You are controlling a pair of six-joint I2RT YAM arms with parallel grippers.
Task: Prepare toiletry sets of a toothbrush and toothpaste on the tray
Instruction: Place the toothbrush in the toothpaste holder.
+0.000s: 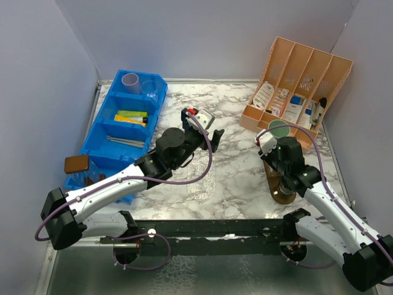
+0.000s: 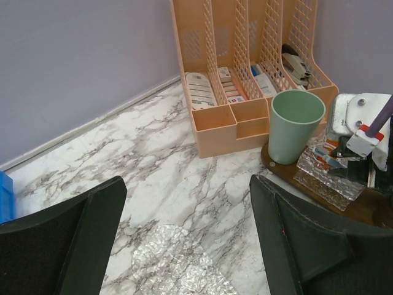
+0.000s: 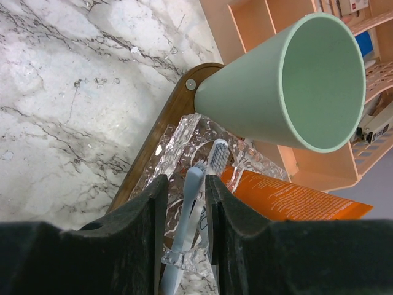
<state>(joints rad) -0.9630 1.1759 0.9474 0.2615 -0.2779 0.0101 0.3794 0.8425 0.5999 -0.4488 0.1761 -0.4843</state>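
1 marble counter (image 1: pixel 239 178) | 1 wooden tray (image 3: pixel 156 141) at its right carrying 1 upright mint green cup (image 3: pixel 276 86), 1 clear cup (image 3: pixel 184 138), 1 orange tube (image 3: pixel 288 200) | left end effector (image 2: pixel 187 203) spread wide, empty | right end effector (image 3: pixel 186 181) nearly closed on 1 toothbrush (image 3: pixel 216 157) at the clear cup

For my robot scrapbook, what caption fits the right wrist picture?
The right hand closes around a pale blue toothbrush beside an orange tube and mint green cup on the wooden tray.
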